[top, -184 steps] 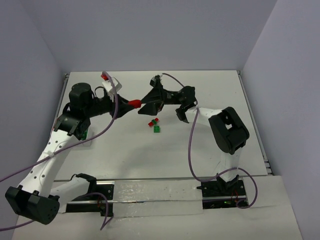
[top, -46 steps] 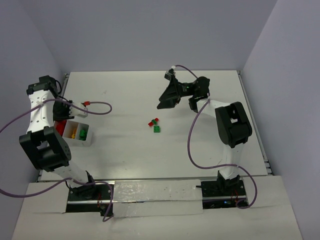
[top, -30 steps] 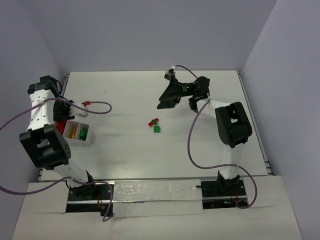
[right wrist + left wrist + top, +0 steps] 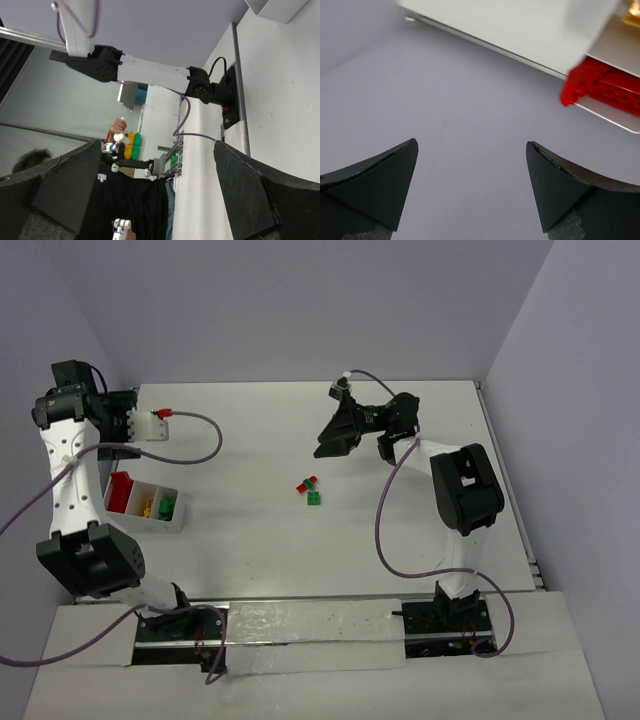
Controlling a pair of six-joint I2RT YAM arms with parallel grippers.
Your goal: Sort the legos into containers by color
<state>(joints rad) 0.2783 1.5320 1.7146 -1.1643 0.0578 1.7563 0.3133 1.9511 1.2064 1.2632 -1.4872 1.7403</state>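
Note:
Three loose legos lie mid-table: a red and green pair (image 4: 307, 483) and a green brick (image 4: 314, 499). The white three-part container (image 4: 178, 520) stands at the left edge, with red bricks (image 4: 120, 490), yellow ones (image 4: 147, 505) and green ones (image 4: 167, 505) in separate compartments. My left gripper (image 4: 112, 445) hangs above and just behind the container, open and empty (image 4: 472, 144). In the left wrist view the red bricks (image 4: 602, 87) sit at the upper right. My right gripper (image 4: 333, 435) is raised over the back middle of the table, behind the loose legos, open and empty (image 4: 158, 144).
A purple cable (image 4: 205, 440) loops from the left wrist over the table behind the container. Grey walls close the table on the left, back and right. The right wrist view looks towards the table's near edge, where the left arm's base (image 4: 210, 90) is mounted.
My left gripper has opened wide and lifted up and back from the container's red compartment. The right arm has moved a little to the right; the loose legos have not moved.

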